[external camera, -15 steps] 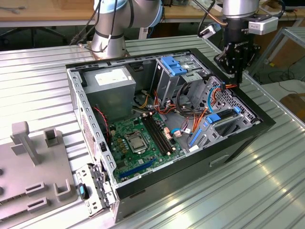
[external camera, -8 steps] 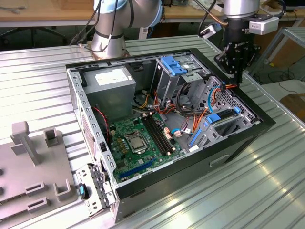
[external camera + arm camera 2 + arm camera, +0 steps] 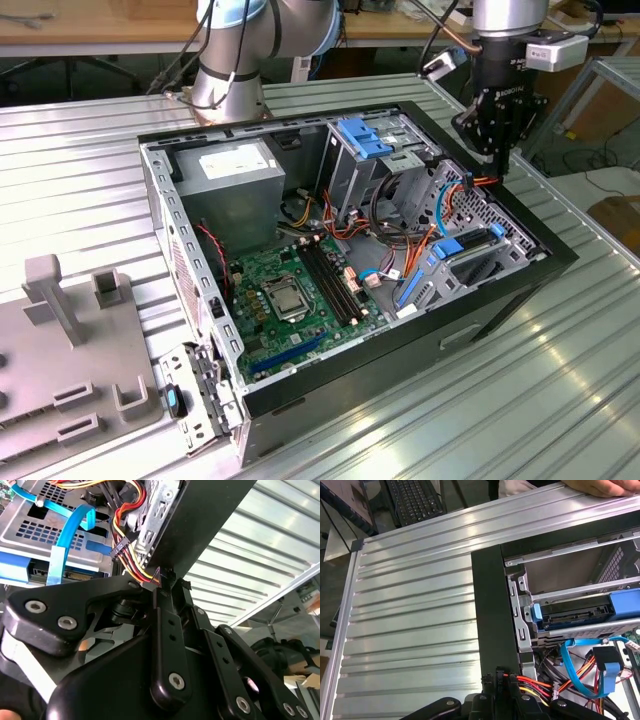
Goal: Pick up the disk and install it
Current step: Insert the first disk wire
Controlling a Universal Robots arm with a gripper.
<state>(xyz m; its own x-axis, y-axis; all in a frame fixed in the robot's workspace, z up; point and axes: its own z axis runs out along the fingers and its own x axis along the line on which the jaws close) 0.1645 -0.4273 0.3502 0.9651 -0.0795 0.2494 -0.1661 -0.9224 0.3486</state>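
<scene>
An open computer case (image 3: 350, 372) lies on a ribbed metal worktop (image 3: 410, 620). The disk (image 3: 575, 612) sits in a bay inside the case, close to the case's wall, with its connector edge facing the cables (image 3: 580, 672). The tool (image 3: 503, 168) hangs over that same wall, with no disk in it. Whether it is open or closed cannot be told. The disk is probably stiff, fairly heavy and sensitive to knocks, so it is best held by its blue rails (image 3: 625, 605).
</scene>
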